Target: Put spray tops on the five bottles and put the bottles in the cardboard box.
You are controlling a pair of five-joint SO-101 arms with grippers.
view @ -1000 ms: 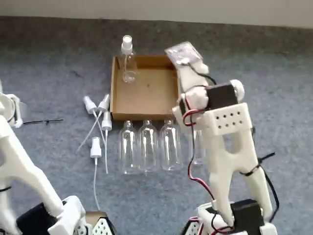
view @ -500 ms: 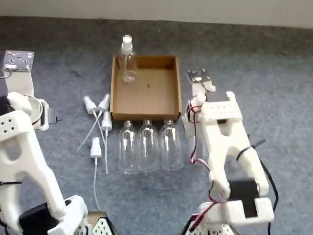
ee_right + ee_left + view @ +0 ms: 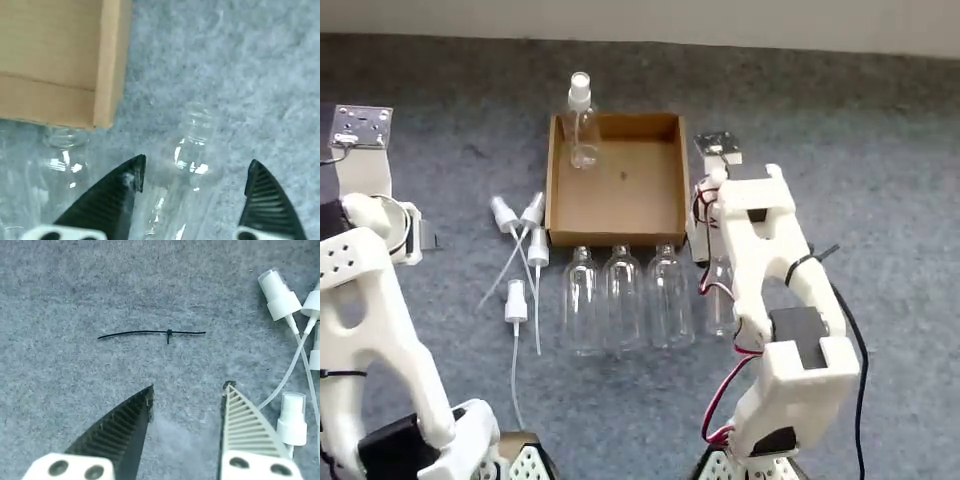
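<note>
The cardboard box [image 3: 665, 215] lies mid-table, and a clear bottle with a white spray top [image 3: 582, 125] leans in its far left corner. Three topless clear bottles [image 3: 623, 298] lie side by side at the box's near wall. A fourth bottle [image 3: 720, 295] [image 3: 192, 132] lies off the box's near right corner [image 3: 107, 75]. My right gripper [image 3: 196, 162] [image 3: 705, 242] hovers open over this one, one finger on either side. Several loose spray tops [image 3: 516, 300] [image 3: 277, 290] lie left of the box. My left gripper [image 3: 189, 386] [image 3: 418, 238] is open over bare carpet beside them.
A black cable tie [image 3: 150, 333] lies on the grey carpet just beyond the left fingertips. The spray tops' thin dip tubes [image 3: 515, 270] trail toward the table's near side. Bare carpet stretches to the right of the right arm [image 3: 760, 240].
The right arm drew back from above the box's right wall and came down over the fourth bottle. The left arm swung down toward the carpet left of the spray tops.
</note>
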